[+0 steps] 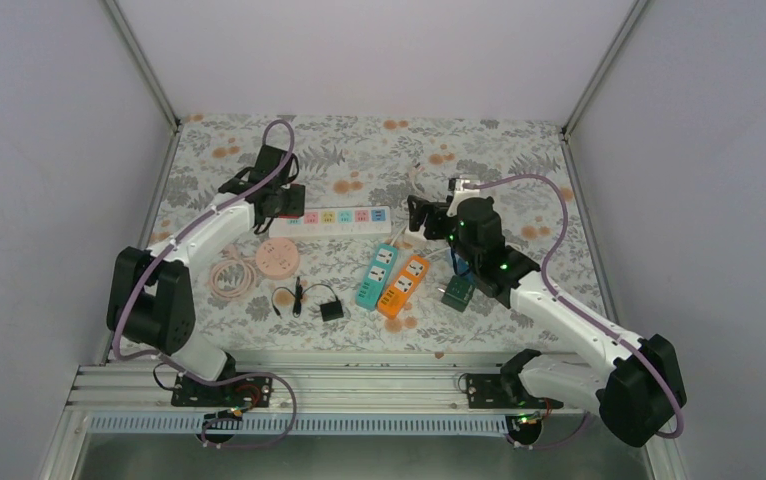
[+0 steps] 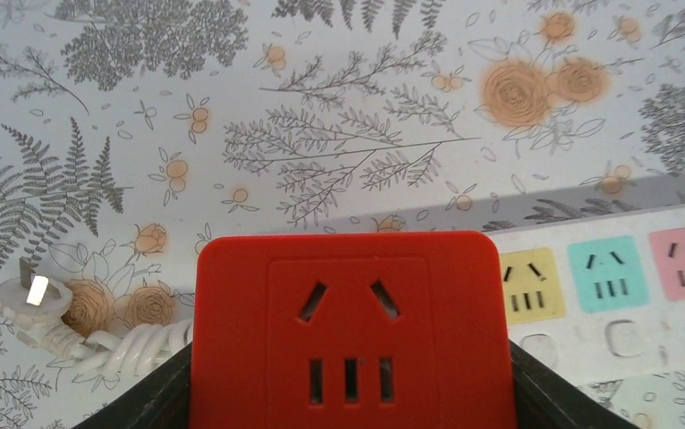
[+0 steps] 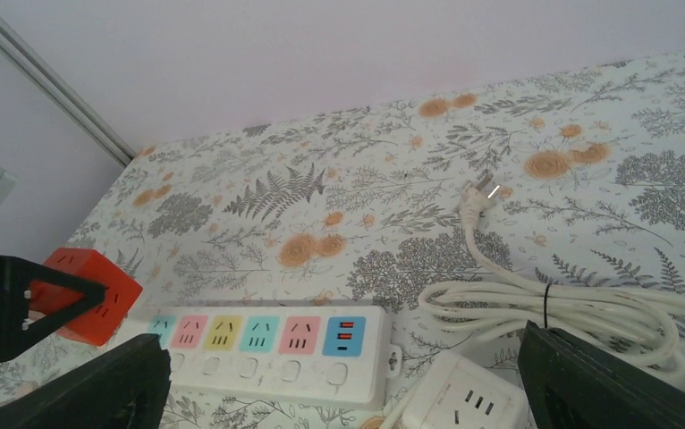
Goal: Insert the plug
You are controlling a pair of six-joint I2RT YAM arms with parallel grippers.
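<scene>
A red socket cube [image 2: 352,331] fills the bottom of the left wrist view, and my left gripper [image 2: 352,389] is shut on its sides. In the right wrist view the cube [image 3: 88,295] hangs over the left end of the white power strip [image 3: 267,344] with coloured sockets. The strip [image 1: 344,218] lies across the middle of the table. A white plug [image 3: 480,197] on a coiled white cable [image 3: 571,308] lies flat on the floral cloth; the left wrist view shows another white plug [image 2: 35,293]. My right gripper [image 3: 343,375] stands open above the strip's right end, holding nothing.
A white socket cube [image 3: 464,398] sits just right of the strip. Nearer the arms lie a teal strip [image 1: 376,275], an orange strip [image 1: 404,286], a green cube [image 1: 458,293], a pink round socket [image 1: 279,258] with its coiled cord [image 1: 229,275], and a black adapter [image 1: 331,311].
</scene>
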